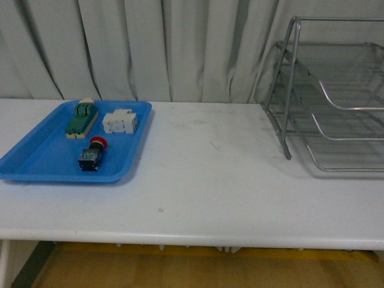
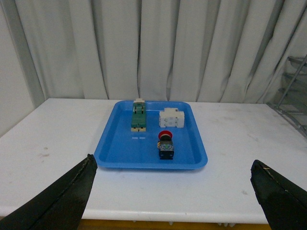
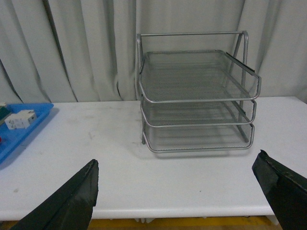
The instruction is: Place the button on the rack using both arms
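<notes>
1. The button (image 1: 93,153) lies on its side in the blue tray (image 1: 42,156) at the left of the counter (image 1: 210,180). Its red cap points to the far side and its dark body to the near side.
2. In the same tray, a white block (image 1: 120,122) sits just beyond the button, and a green switch (image 1: 81,118) lies to the block's left. Neither touches the button.
3. The rack (image 1: 336,108) stands at the far right of the counter, well apart from the tray, with its three mesh tiers open to the near side.
4. The left hand (image 2: 172,163) is released, its fingers (image 2: 72,191) spread wide with nothing between them, facing the tray from the near side.
5. The right hand (image 3: 178,159) is likewise released and holds nothing, facing the rack.
6. A pale curtain (image 1: 168,48) hangs behind the counter.
</notes>
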### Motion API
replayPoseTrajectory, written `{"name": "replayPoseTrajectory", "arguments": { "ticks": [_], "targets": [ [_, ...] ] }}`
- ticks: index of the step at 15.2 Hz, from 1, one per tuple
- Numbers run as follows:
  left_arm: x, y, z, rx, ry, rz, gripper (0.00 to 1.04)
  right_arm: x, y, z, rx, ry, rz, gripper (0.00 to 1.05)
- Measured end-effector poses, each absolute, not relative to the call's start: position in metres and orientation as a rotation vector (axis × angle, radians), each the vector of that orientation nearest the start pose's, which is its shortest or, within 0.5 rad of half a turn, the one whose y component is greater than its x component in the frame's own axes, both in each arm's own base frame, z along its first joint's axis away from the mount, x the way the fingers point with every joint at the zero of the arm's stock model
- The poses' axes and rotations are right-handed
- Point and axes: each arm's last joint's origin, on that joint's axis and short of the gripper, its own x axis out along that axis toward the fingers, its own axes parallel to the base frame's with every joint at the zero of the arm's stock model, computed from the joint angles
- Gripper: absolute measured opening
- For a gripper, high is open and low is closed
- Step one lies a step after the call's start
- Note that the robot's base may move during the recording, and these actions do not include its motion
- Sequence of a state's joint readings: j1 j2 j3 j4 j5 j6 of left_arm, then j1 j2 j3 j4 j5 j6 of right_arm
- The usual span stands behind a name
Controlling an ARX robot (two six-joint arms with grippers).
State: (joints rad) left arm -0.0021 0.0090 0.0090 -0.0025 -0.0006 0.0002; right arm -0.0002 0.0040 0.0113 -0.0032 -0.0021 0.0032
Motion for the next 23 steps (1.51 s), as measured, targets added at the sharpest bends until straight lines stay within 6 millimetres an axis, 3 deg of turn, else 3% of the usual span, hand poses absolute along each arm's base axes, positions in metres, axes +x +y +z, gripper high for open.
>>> {"name": "replayPoseTrajectory", "arguments": {
  "ticks": [19,21,23],
  "targets": [
    [0.098,0.000,0.166,0.000,0.002,-0.002,0.98,0.097,0.000,0.167,0.003,-0.004,0.002,0.98],
    [0.098,0.000,0.166,0.000,0.002,-0.002,0.98,0.102,-0.004,0.166,0.068,0.090,0.110,0.98],
    [0.098,0.000,0.166,0.000,0.002,-0.002,0.98,0.126,-0.023,0.194,0.168,0.072,0.181,0.98]
  ]
}}
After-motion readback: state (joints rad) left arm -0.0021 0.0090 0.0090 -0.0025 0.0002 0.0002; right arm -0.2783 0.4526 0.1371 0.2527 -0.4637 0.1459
